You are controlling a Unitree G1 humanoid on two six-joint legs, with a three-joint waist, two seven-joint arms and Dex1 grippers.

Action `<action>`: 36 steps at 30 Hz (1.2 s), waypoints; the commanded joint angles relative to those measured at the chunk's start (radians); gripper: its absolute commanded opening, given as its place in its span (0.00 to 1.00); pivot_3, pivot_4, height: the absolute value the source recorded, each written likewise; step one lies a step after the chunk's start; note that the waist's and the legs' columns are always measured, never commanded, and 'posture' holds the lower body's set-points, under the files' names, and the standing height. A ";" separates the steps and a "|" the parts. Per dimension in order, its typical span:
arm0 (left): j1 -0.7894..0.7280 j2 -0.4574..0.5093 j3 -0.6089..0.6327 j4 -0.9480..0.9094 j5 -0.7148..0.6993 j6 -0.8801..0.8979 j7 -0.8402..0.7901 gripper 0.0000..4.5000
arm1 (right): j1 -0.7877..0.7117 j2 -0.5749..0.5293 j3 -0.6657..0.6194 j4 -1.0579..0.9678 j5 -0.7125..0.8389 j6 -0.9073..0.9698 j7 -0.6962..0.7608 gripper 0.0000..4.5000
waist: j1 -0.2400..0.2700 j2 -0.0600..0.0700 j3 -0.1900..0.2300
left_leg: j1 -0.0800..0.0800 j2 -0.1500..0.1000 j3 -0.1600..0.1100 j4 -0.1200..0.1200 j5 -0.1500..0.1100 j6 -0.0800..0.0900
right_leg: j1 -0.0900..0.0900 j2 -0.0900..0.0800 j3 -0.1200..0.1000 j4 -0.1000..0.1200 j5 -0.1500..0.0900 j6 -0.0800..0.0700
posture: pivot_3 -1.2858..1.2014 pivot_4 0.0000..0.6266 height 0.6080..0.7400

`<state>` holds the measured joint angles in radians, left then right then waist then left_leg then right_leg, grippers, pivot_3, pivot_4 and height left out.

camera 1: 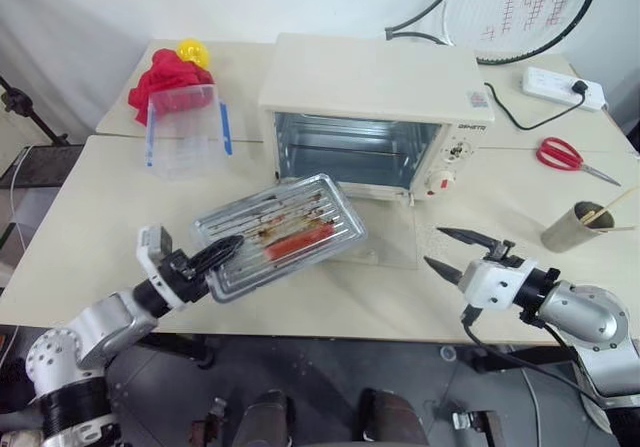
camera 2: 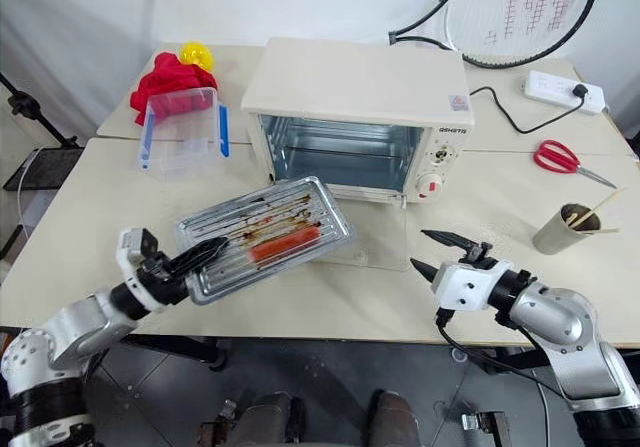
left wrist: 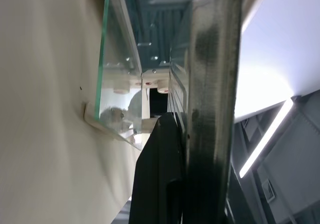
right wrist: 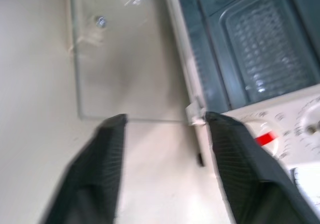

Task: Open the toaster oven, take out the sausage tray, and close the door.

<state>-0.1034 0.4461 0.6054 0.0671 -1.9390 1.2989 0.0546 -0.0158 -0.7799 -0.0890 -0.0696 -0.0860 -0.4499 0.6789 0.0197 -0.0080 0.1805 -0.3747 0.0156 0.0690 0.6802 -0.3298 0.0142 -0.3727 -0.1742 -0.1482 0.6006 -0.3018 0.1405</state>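
So the left gripper [camera 1: 222, 257] has its jaws clamped on one short edge of the sausage tray [camera 1: 285, 232], and that's the only thing carrying it. The tray hangs tilted out over the table [camera 1: 100, 217], in front of the toaster oven [camera 1: 375, 117], with the red sausage [camera 1: 298, 240] lying loose on the greasy ridges. That's my main worry: one pinch at the rim, slick metal, a tilt, so the sausage could roll off or the whole tray could swing and slip out.

The door [camera 2: 375, 242] is flat down on the table, glass pane out toward the front edge, right under the far end of the tray, so a drop lands on glass.

The right gripper [camera 1: 447, 252] sits near the front right of the table, jaws apart and empty, pointing at the door. If it goes to shut that door while the tray hangs there, they'll probably collide.
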 commanded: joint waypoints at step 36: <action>0.215 -0.346 0.299 -0.314 -0.033 -0.326 0.075 0.00 | -0.372 0.164 -0.116 0.009 0.717 0.638 0.209 0.01 | 0.004 0.000 0.000 | 0.000 0.002 0.001 0.001 -0.003 -0.001 | 0.001 0.002 0.002 -0.003 0.000 0.000 | 0.52 0.24 1.00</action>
<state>0.1168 0.0970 0.8897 -0.2274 -1.9399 0.9651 0.1352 -0.3641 -0.6173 -0.1558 -0.0192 0.5942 0.1656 0.9233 0.0235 -0.0077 0.1806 -0.3746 0.0176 0.0699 0.6807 -0.3332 0.0133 -0.3723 -0.1719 -0.1459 0.5973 -0.3019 0.1401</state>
